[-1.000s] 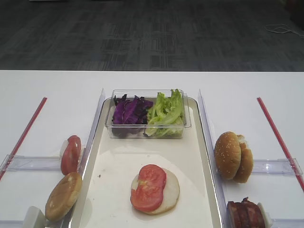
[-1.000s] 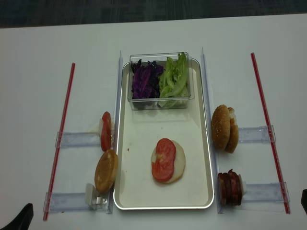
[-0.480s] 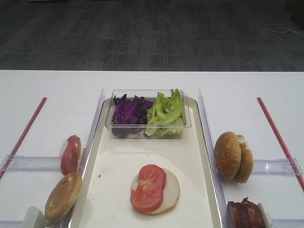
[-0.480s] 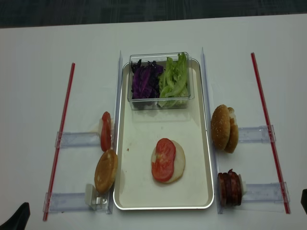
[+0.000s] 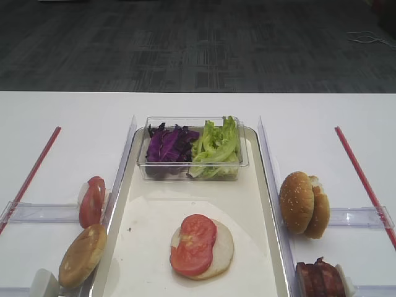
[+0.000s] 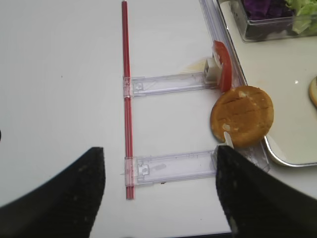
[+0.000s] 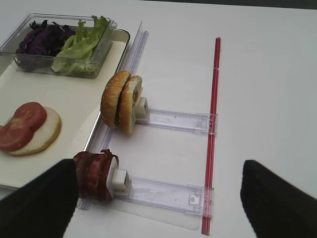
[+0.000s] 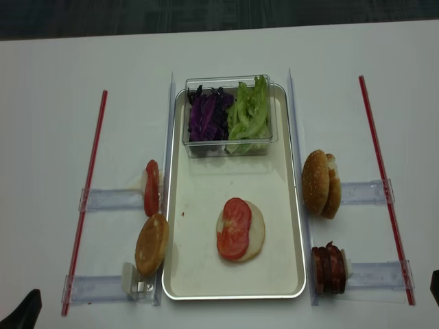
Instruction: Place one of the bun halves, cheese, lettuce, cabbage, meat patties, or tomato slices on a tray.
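Note:
A tomato slice [image 5: 193, 243] lies on a flat pale bun half [image 5: 224, 249] on the tray [image 5: 161, 210]. At the tray's far end a clear tub holds cabbage [image 5: 168, 145] and lettuce [image 5: 215, 148]. Left of the tray, another tomato slice [image 6: 223, 69] and a bun half [image 6: 242, 116] stand on edge in racks. On the right stand two bun halves [image 7: 120, 101] and the meat patties [image 7: 94, 173]. No cheese shows. My left gripper [image 6: 158, 198] hangs open over the near left rack. My right gripper [image 7: 158, 201] is open above the patty rack, holding nothing.
Clear plastic racks [image 6: 173, 166] with white pusher blocks flank the tray. A red strip [image 8: 86, 199] runs down the table's left side and another red strip [image 8: 384, 185] down its right. The clear tub [image 8: 226, 147] takes up the tray's far end.
The dark tip of my left gripper at the bottom left corner has edged slightly outward. The food and the tray have not moved.

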